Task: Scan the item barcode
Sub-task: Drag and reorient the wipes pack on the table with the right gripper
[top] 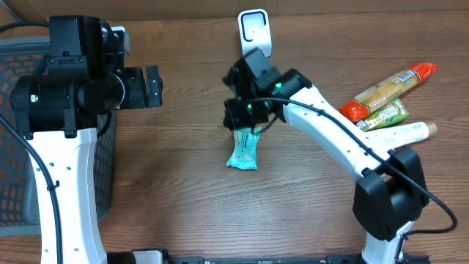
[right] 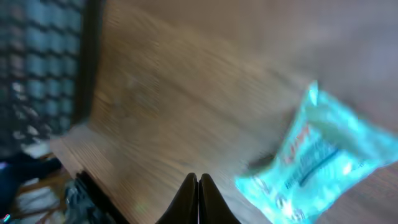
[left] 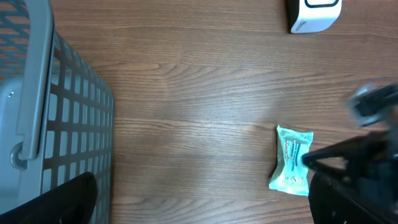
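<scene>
1. Wooden surface point(top: 183, 205) is carrying everything listed below.
2. Grey mesh basket point(top: 13, 73) is sitting at the surface's left edge, partly under the left arm.
3. Right gripper point(top: 245, 121) is reaching to mid-surface, just above the top end of the teal packet; its fingers point(right: 205, 199) are pressing together with nothing between them, the packet lying just beside them.
4. Left gripper point(top: 155, 86) is hovering beside the basket, its fingers spreading wide and holding nothing.
5. Long orange-and-tan packet point(top: 392, 88), white tube point(top: 399, 133) and green packet point(top: 386, 115) are lying clustered at the right.
6. White scanner point(top: 254, 28) is standing at the far edge, centre.
7. Teal packet point(top: 243, 149) is lying flat mid-surface, near the scanner.
</scene>
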You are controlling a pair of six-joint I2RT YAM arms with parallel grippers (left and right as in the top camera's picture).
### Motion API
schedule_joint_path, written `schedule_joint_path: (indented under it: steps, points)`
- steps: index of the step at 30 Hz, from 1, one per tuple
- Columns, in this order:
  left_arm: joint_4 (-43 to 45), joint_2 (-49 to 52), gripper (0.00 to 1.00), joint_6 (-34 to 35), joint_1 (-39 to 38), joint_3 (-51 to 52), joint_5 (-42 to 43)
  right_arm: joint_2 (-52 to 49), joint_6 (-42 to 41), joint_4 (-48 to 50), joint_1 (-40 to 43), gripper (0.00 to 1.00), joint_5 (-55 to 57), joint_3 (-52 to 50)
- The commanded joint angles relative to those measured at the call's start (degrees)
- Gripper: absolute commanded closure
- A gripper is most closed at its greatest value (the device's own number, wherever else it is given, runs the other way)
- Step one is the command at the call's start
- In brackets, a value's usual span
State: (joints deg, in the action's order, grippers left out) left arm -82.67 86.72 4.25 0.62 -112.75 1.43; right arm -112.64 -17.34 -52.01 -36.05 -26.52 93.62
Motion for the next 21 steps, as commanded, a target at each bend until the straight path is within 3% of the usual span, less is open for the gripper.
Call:
schedule_joint_path:
  steps: [1,8,13,21]
  points:
    - [0.20,0.22,0.00,-0.87,-0.26,0.22,-0.37,-1.86,0.79,0.50,-2.43,0.82,2.71,-4.74]
    - [0.20,0.22,0.00,-0.87,-0.26,0.22,-0.37,-2.80,-0.24,0.11,-11.26,0.53,25.81,-5.27]
    - [0.20,0.22,0.00,-0.87,-0.26,0.22,-0.37,-4.07,-0.20,0.20,-16.85,0.46,38.05,-5.29]
    - [0.20,0.22,0.00,-0.87,-0.26,0.22,-0.37,-11.04,2.82,0.57,-21.22,0.45,52.94,-5.29]
